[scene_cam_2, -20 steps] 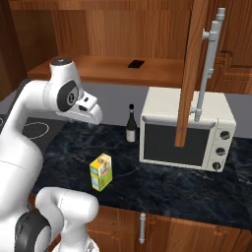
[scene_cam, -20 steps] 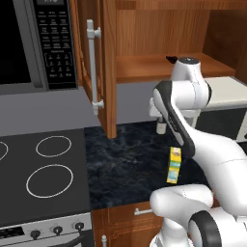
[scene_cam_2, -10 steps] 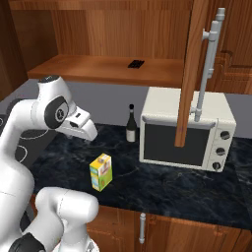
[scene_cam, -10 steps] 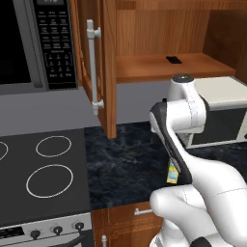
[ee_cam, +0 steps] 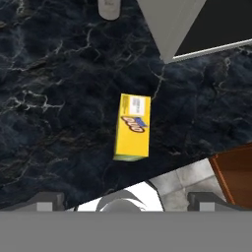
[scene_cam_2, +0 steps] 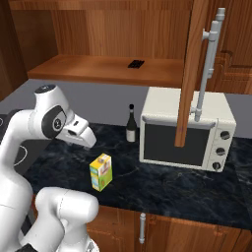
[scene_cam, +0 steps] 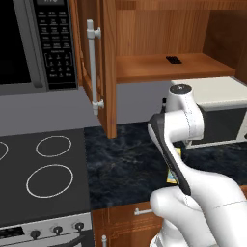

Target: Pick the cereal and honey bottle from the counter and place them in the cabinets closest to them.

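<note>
Cereal box (ee_cam: 133, 127): stood upright on the tabletop (ee_cam: 59, 98), reachable from above.
Jaws: spread wide over it, nothing pinched.

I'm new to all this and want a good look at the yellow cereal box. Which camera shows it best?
The hand view: it looks straight down on the cereal box, whole and centred on the dark counter. The right base view shows the box standing upright, small but unblocked. In the left base view the robot's arm hides most of it.
</note>
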